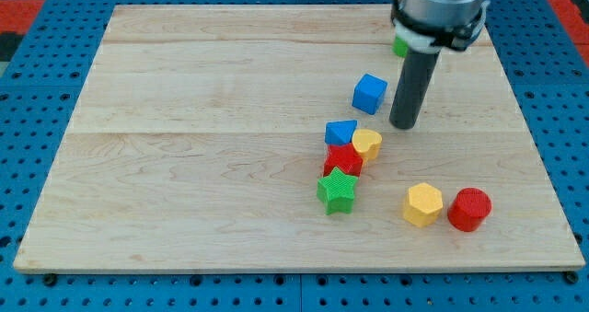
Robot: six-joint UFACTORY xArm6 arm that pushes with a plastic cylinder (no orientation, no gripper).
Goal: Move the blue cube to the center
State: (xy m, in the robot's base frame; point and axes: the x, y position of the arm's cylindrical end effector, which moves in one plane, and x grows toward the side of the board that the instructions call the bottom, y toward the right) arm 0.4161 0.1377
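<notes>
The blue cube [369, 93] lies on the wooden board [202, 146], right of the board's middle and toward the view's top. My tip [403, 125] rests on the board just right of the cube and slightly below it, with a small gap between them. Below the cube, a second blue block [340, 132] sits in a tight cluster with a yellow heart-shaped block [367, 144], a red star-shaped block [344, 159] and a green star [337, 191].
A yellow hexagonal block [422, 204] and a red cylinder [469, 209] lie side by side at the lower right. A green block [400, 46] shows partly behind the arm at the top right. Blue pegboard surrounds the board.
</notes>
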